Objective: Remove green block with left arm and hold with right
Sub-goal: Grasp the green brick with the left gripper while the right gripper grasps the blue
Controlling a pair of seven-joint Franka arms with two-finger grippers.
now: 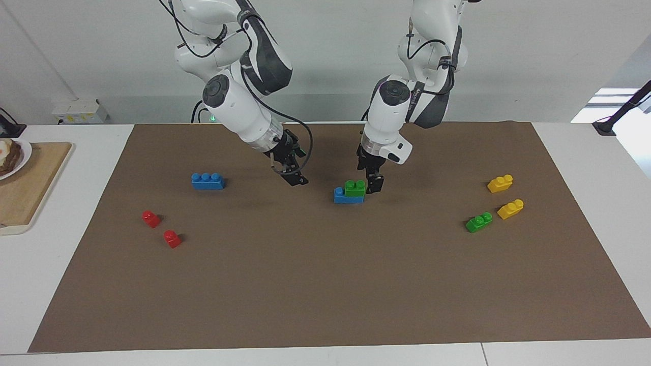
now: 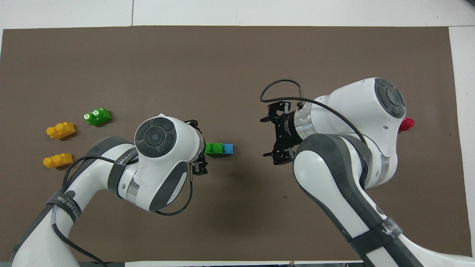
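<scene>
From my remote station, I read the scene outward from the robots. The left gripper [image 1: 374, 184] hangs low just beside the small bright green plastic two-stud block [image 1: 355, 188], at the block's end toward the left arm's end of the bench; I cannot tell whether a finger touches it. The jaws stand wide apart and hold nothing. The green block sits stacked on a blue plastic brick [image 1: 348, 196] near the middle of the brown mat [image 1: 325, 284], covering all but one blue stud.

The right gripper [image 1: 296, 178] hovers over bare mat, between the stack and a separate blue three-stud brick [image 1: 207, 181]. Its jaws are spread fully and hold nothing.

Toward the left arm's end lie two yellow two-stud bricks [image 1: 500, 183], and, farther from the robots, a second green two-stud brick [image 1: 478, 222]. Toward the right arm's end lie two small red bricks [image 1: 151, 218]. A wooden board [image 1: 30, 188] on the white bench [image 1: 585, 152] carries a plate of food [image 1: 11, 157] at its nearer end.
</scene>
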